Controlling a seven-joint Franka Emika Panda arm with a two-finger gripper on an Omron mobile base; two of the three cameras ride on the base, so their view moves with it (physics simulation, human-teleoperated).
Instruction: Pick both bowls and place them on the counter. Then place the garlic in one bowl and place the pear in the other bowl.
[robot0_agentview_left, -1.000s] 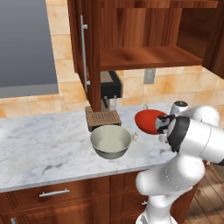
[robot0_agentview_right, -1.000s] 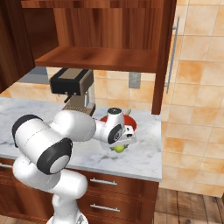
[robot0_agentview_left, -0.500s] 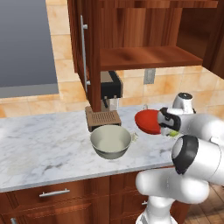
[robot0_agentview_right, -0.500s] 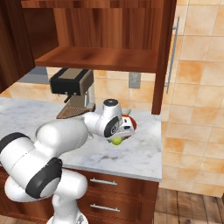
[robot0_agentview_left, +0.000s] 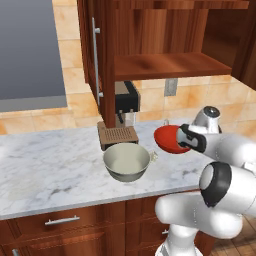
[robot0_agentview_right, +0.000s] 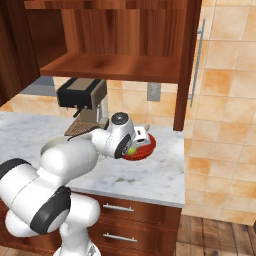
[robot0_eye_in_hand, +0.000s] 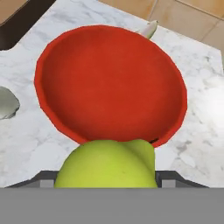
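My gripper (robot0_agentview_right: 134, 149) is closed on the pear (robot0_eye_in_hand: 107, 164), held just above the near rim of the red bowl (robot0_eye_in_hand: 109, 83). Red bowl sits on the marble worktop (robot0_agentview_left: 45, 165); grey-beige bowl (robot0_agentview_left: 127, 161) stands to its left. Coffee machine (robot0_agentview_right: 82, 102) behind.

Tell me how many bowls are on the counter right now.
2. The grey-beige bowl sits on the counter in front of the coffee machine. The red bowl sits to its right, with the hand holding the pear just above its rim.
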